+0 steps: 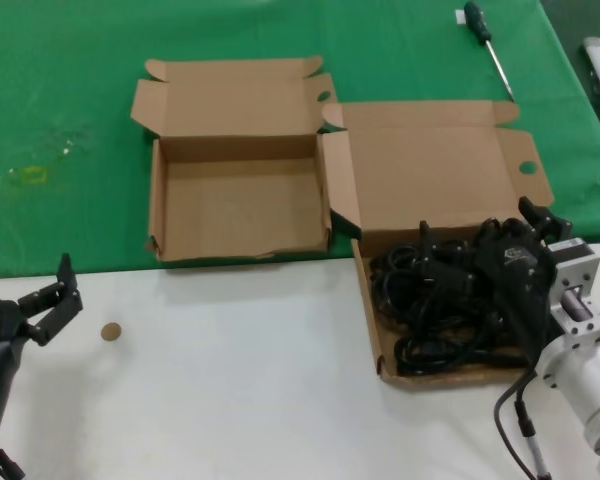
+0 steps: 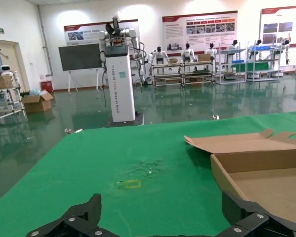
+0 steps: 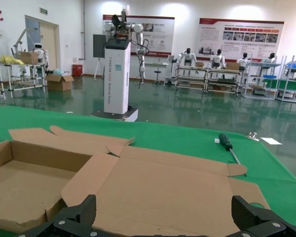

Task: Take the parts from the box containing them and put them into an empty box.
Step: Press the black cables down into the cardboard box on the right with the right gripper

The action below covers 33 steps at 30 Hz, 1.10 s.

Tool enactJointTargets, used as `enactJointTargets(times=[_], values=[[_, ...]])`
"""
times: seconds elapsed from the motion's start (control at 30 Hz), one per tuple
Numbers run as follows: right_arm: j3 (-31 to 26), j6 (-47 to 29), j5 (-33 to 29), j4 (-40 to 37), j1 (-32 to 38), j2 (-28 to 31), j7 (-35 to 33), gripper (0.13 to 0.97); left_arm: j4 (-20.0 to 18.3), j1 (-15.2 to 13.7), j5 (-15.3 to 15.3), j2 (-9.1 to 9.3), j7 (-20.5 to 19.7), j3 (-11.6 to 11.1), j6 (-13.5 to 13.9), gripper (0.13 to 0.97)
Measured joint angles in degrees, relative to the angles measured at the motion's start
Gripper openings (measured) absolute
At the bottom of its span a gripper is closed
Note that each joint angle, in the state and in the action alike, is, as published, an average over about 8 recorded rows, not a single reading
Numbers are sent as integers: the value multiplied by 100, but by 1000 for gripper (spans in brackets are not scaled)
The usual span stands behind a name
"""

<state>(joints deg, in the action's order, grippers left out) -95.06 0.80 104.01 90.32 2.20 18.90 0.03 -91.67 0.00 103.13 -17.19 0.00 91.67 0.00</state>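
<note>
The parts (image 1: pixel 435 300), a tangle of black looped cords, fill the tray of the right-hand cardboard box (image 1: pixel 372 335), whose lid (image 1: pixel 430 170) stands open behind. My right gripper (image 1: pixel 480 238) hangs open just over the back of the cord pile. In its wrist view the fingertips (image 3: pixel 86 210) straddle that lid (image 3: pixel 172 192) with nothing between them. The empty box (image 1: pixel 240 215) lies to the left on the green cloth and also shows in the wrist views (image 2: pixel 266 173) (image 3: pixel 19 182). My left gripper (image 1: pixel 66 292) waits open at the near left over the white table (image 2: pixel 163 212).
A screwdriver (image 1: pixel 485 35) (image 3: pixel 227 144) lies on the green cloth (image 1: pixel 60 120) behind the boxes. A small brown disc (image 1: pixel 110 332) sits on the white table (image 1: pixel 230 400) near the left gripper. The two boxes touch side by side.
</note>
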Motion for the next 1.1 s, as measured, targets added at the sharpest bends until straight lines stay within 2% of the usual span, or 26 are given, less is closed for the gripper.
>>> enactJointTargets(times=[0.2,0.33,0.6,0.63,0.8,0.9,1.1], values=[[-375,286,292,59,90,305,0,966,0,0,0,0,0,0,0,815],[-678,456,577,147,177,656,-47,966,0,0,0,0,0,0,0,815],[-1315,382,982,201,469,1684,-108,966,0,0,0,0,0,0,0,632],[-1380,305,977,182,519,1812,-101,966,0,0,0,0,0,0,0,632],[-1595,-318,782,8,836,2386,-8,966,0,0,-1,0,0,0,0,493],[-1643,-863,605,-136,1090,2694,30,966,0,0,-1,0,0,0,0,410],[-1638,-2111,262,-392,1645,3146,-146,966,0,0,-1,0,0,0,0,312]])
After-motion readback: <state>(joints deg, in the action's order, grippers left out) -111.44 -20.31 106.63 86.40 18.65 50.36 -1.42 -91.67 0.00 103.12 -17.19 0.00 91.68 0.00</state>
